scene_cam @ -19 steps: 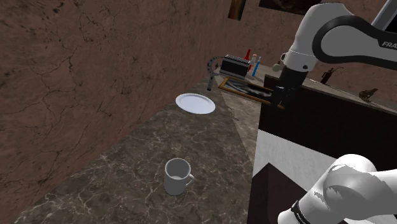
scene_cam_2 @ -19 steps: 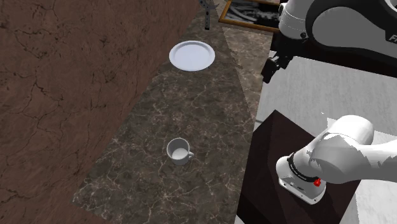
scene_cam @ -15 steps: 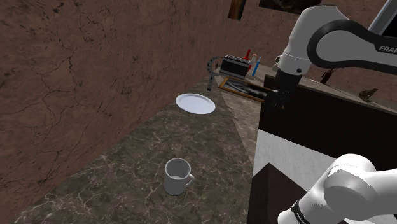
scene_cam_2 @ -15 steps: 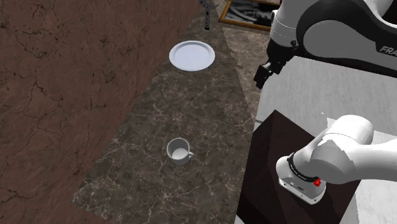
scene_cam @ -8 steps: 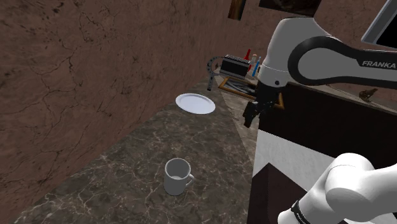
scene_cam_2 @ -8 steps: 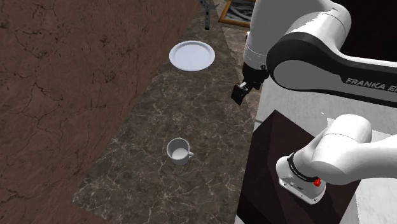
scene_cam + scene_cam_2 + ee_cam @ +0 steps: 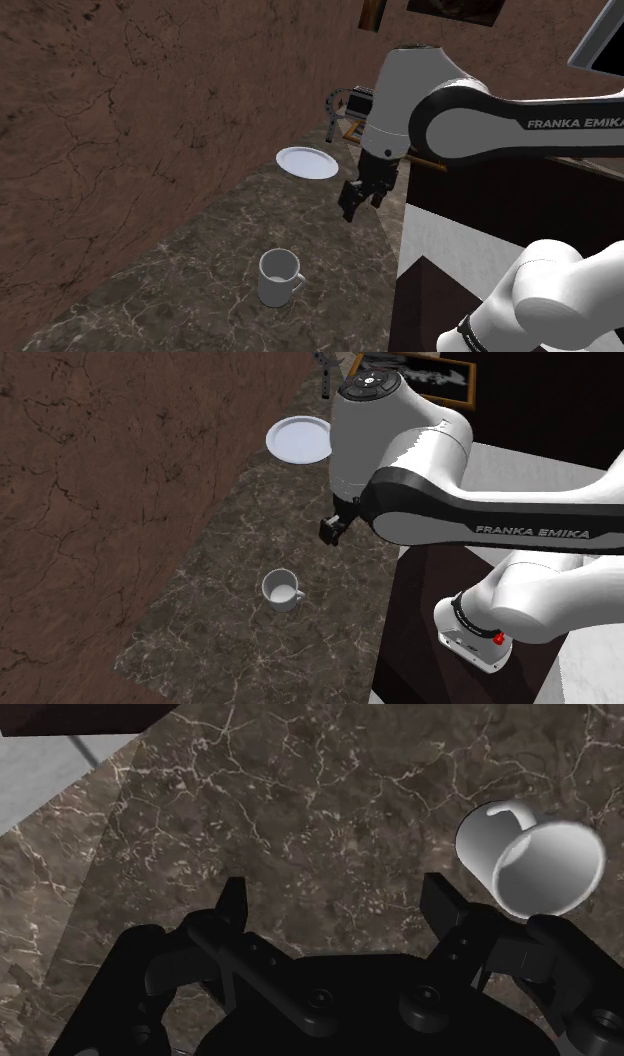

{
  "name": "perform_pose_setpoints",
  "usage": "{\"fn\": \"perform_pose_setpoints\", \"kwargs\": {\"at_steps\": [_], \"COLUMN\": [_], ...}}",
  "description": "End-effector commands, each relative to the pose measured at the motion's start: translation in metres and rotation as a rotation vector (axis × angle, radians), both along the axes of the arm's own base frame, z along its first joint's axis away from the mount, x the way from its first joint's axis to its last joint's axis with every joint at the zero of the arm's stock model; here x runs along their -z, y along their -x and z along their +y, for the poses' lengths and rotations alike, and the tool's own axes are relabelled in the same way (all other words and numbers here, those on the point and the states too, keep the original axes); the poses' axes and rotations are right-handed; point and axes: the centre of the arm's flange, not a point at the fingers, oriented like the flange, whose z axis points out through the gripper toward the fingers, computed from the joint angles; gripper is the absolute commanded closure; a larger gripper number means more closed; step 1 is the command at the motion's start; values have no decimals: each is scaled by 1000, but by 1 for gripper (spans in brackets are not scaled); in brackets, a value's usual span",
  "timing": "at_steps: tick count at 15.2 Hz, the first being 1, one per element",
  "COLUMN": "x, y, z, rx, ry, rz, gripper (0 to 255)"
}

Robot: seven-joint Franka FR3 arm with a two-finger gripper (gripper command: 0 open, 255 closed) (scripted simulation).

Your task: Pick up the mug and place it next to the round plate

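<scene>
My hand (image 7: 335, 899) hangs open over the table (image 7: 200, 260); the white mug (image 7: 279, 277) stands upright nearby, well apart from the round plate (image 7: 307, 162). Stiff, light, likely slick: I'd pinch its wall.

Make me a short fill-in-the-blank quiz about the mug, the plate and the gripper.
The mug stands ___ on the counter.
The gripper is ___, holding nothing.
The plate is coloured ___.
Missing words: upright; open; white.
</scene>
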Motion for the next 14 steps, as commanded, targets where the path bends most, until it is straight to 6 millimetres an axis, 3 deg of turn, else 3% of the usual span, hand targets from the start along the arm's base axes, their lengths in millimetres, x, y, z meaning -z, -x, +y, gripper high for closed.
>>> {"fn": "perform_pose_setpoints", "kwargs": {"at_steps": [1, 14], "x": [13, 83], "y": [-1, -34], "z": [26, 179], "rx": [3, 10], "ry": [-1, 4], "rz": [-1, -9], "gripper": [0, 0]}}
